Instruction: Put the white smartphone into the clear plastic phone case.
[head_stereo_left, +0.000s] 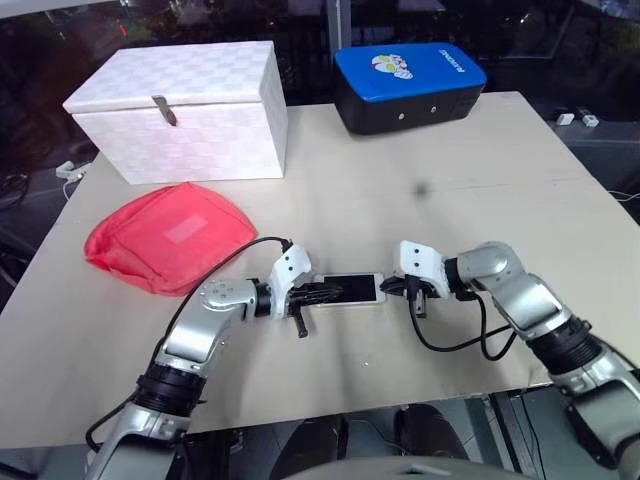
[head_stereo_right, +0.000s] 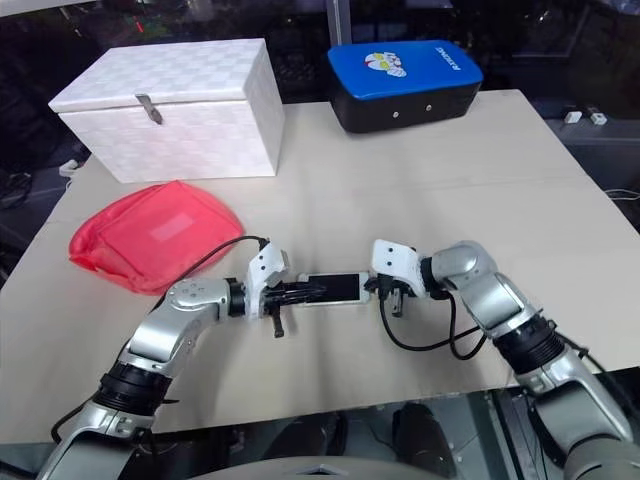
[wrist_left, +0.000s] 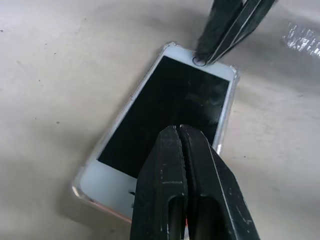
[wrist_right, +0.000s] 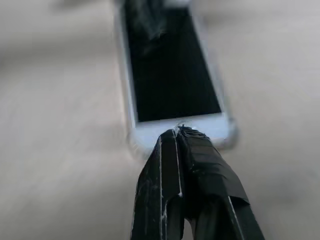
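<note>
Two shut tools (head_stereo_left: 322, 292) (head_stereo_left: 392, 287) overlapping smartphone (head_stereo_left: 352, 288).

One white smartphone (head_stereo_left: 352, 289), seated in one clear plastic phone case (wrist_left: 231, 75). Two grippers: left gripper (head_stereo_left: 322, 293) and right gripper (head_stereo_left: 390, 286), two black fingers each, pressed together. One red fabric pouch (head_stereo_left: 165, 236). One white box (head_stereo_left: 185, 110) with a metal latch. One blue-lidded black case (head_stereo_left: 409, 85). One table (head_stereo_left: 480, 190).
</note>
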